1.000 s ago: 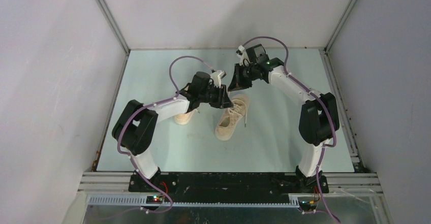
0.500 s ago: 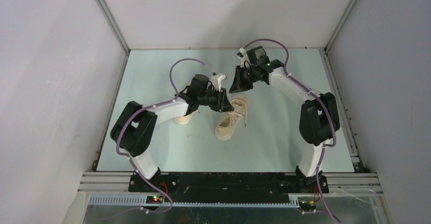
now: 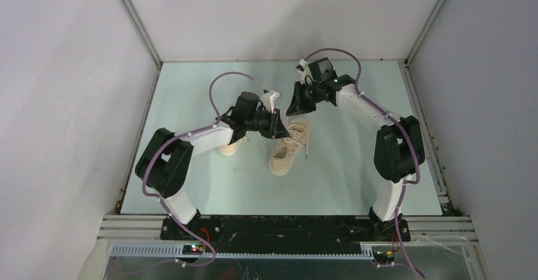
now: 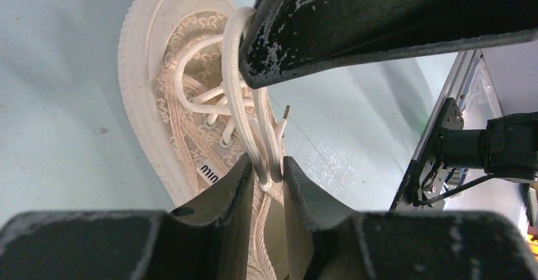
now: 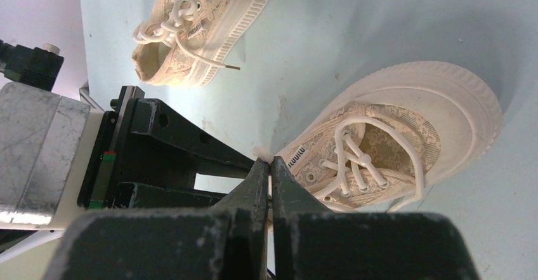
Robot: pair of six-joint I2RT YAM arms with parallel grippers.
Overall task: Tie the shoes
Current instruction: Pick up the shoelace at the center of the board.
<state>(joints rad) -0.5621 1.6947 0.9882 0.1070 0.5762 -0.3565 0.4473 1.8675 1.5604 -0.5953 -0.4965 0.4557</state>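
Cream fabric shoes [image 3: 288, 148] lie near the middle of the bench [image 3: 190, 96], and the left end effector [image 4: 268, 163] is closing on the right-hand shoe's lace [image 4: 232, 64], which the right end effector pinches.

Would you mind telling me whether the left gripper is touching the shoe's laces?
Touching. The left wrist view shows the laces running down between the fingers of the left gripper, touching them but not yet clamped.
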